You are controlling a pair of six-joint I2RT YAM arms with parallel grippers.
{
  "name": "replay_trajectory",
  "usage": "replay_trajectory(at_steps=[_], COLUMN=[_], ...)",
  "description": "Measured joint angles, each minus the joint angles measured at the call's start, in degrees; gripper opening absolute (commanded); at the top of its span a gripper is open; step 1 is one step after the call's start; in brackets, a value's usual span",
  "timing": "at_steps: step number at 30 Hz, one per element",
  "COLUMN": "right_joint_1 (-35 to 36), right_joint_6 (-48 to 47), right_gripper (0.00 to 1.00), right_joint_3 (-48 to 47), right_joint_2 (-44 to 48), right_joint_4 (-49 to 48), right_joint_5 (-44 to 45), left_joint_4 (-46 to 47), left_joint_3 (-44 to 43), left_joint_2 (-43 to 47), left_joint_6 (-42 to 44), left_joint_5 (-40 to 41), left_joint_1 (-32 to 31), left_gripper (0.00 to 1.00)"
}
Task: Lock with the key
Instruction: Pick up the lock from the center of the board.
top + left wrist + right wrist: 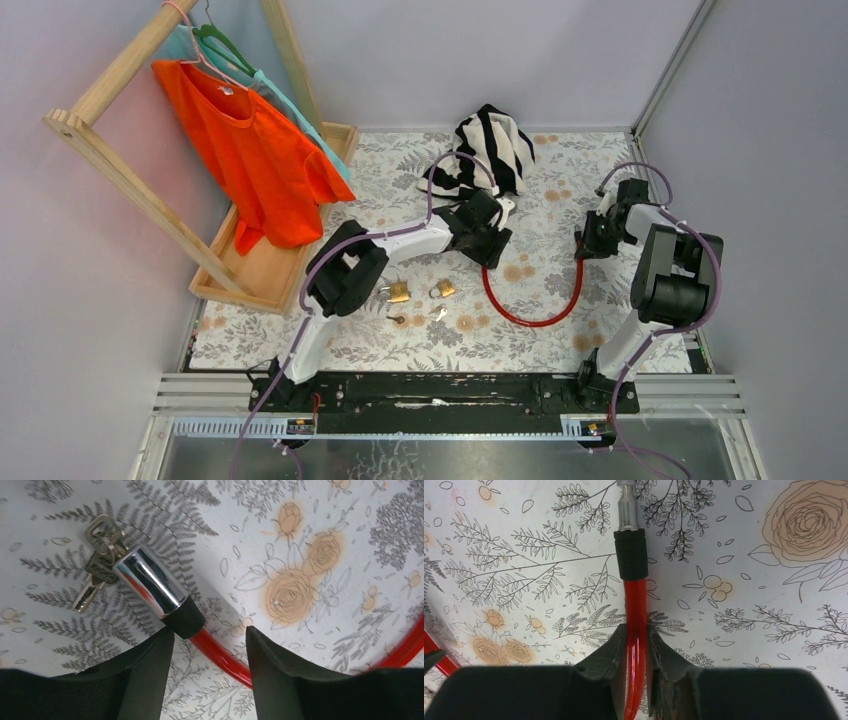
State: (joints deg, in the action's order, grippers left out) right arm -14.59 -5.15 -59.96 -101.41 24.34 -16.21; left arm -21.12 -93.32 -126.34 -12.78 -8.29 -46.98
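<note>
A red cable lock (530, 318) lies in a loop on the floral table. Its chrome barrel (150, 587) with a black collar shows in the left wrist view, with a bunch of keys (100, 555) at its far end. My left gripper (209, 632) is open, its jaws standing either side of the red cable (220, 652) just behind the collar; it also shows in the top view (490, 245). My right gripper (635, 630) is shut on the cable's other end (635, 605), behind its black collar (631, 555) and metal pin (626, 507); it also shows in the top view (590, 240).
Two brass padlocks (398, 292) (443, 289) and small keys (400, 320) lie near the left arm. A striped cloth (490, 150) is at the back. A wooden clothes rack (265, 270) with an orange shirt (250, 150) stands at the left.
</note>
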Motion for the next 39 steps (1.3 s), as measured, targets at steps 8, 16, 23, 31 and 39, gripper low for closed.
replay_trajectory(at_steps=[8,16,23,31,39], right_joint_1=[0.2,0.2,0.2,0.2,0.2], right_joint_6=[0.1,0.1,0.0,0.0,0.0], right_gripper=[0.11,0.10,0.09,0.08,0.07], right_joint_3=[0.0,0.2,0.2,0.3,0.6], right_joint_2=[0.0,0.0,0.0,0.1,0.2], right_joint_4=[0.2,0.6,0.7,0.7,0.7], right_joint_5=[-0.3,-1.3,-1.5,-1.5,-2.1], left_joint_4=[2.2,4.4,6.0,6.7,7.8], left_joint_3=[-2.2,-3.1,-3.4,-3.4,-4.2], left_joint_2=[-2.1,-3.3,-3.8,-4.1,-5.1], left_joint_6=[1.1,1.4,1.8,2.3,3.4], left_joint_5=[2.7,4.8,7.0,8.9,10.8], left_joint_1=[1.2,1.6,1.7,1.8,2.3], left_gripper=[0.56,0.57,0.65,0.57,0.57])
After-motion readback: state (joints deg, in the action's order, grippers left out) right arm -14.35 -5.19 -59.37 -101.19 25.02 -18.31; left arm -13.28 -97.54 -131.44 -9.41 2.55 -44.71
